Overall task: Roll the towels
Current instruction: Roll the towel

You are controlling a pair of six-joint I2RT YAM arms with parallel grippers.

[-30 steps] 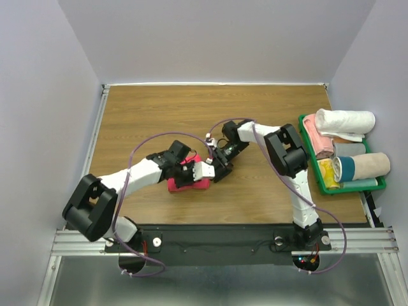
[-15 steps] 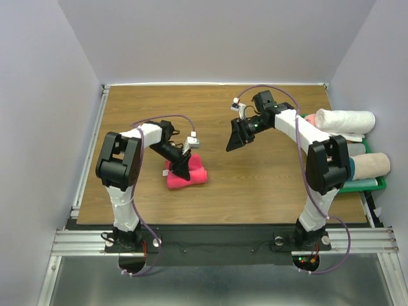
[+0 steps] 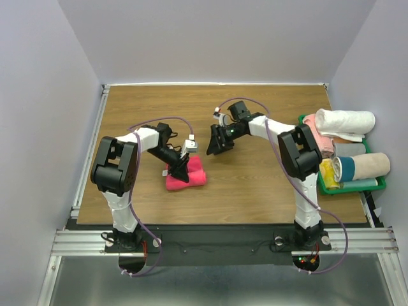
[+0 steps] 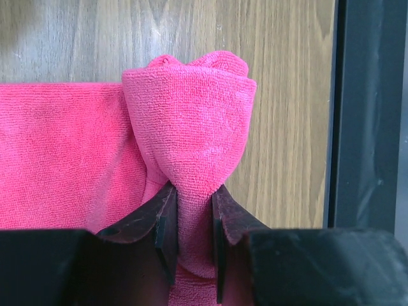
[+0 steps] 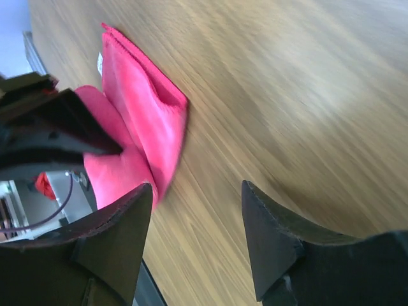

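My gripper hangs over the table, fingers spread wide; towel upper left, left gripper dark against it.

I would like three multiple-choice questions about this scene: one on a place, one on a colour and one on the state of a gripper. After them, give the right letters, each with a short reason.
1. Where on the wooden table does the green plastic tray stand?
A. at the left edge
B. in the middle
C. at the right edge

2. What colour is the terry towel that the left gripper pinches?
A. white
B. pinkish-red
C. teal

3. How is the right gripper?
A. open and empty
B. shut on the towel
C. out of view

Answers:
1 C, the top view shows the tray at the right edge.
2 B, the left wrist view shows pinkish-red cloth in the grip.
3 A, its jaws stand apart over bare wood.
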